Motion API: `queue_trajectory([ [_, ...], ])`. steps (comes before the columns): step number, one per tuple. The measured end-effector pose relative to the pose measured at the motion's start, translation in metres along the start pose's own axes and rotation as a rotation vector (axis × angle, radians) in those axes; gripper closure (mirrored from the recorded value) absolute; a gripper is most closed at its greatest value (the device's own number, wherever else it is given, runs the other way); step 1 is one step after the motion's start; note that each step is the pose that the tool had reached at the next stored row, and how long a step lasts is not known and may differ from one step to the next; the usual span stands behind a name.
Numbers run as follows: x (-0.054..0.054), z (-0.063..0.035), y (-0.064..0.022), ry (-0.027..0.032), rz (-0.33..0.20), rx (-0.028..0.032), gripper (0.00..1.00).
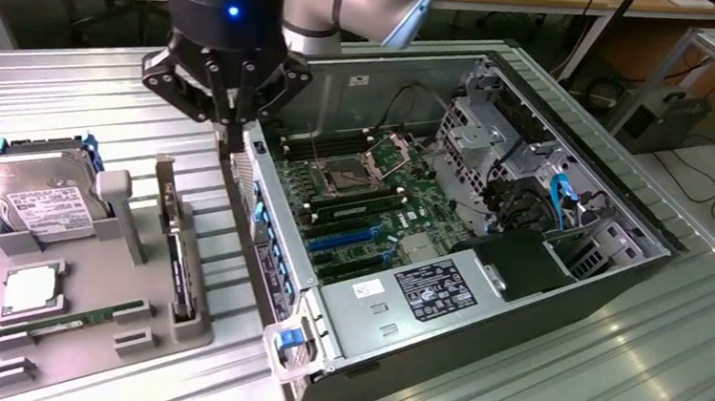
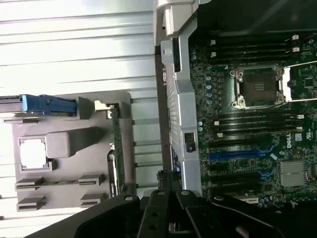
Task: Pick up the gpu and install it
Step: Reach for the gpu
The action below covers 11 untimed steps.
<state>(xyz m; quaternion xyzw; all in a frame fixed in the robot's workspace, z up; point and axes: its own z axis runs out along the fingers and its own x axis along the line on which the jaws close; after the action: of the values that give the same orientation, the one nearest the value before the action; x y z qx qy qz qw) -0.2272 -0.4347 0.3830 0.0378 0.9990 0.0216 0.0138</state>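
The gpu stands on edge in a slot of the grey holder, its pale metal bracket at the far end. In the wrist view the gpu is a thin card seen edge-on. My gripper hangs above the gap between the holder and the rear wall of the open computer case, a little beyond the gpu's bracket end. Its fingers converge to a point with nothing between them. In the wrist view the gripper sits over the case's rear panel. Blue expansion slots lie bare on the motherboard.
A silver hard drive with blue rails stands at the holder's far left. A square processor chip and a green memory stick lie in the holder. The ribbed metal table spreads around the case.
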Motion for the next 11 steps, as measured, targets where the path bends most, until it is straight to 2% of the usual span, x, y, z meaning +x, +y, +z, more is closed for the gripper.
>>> queue_trajectory([
  [2, 0.020, 0.0043, -0.0035, 0.0000, 0.000, 0.0001, 0.89],
  [5, 0.037, 0.0083, -0.0064, -0.0001, 0.000, 0.0003, 0.89],
  [7, 0.055, 0.0127, -0.0092, 0.0000, 0.000, 0.0006, 0.89],
  [9, 0.062, 0.0159, -0.0106, -0.0002, 0.000, 0.0005, 0.89],
  [11, 0.062, 0.0164, -0.0111, -0.0002, 0.000, 0.0006, 0.89],
])
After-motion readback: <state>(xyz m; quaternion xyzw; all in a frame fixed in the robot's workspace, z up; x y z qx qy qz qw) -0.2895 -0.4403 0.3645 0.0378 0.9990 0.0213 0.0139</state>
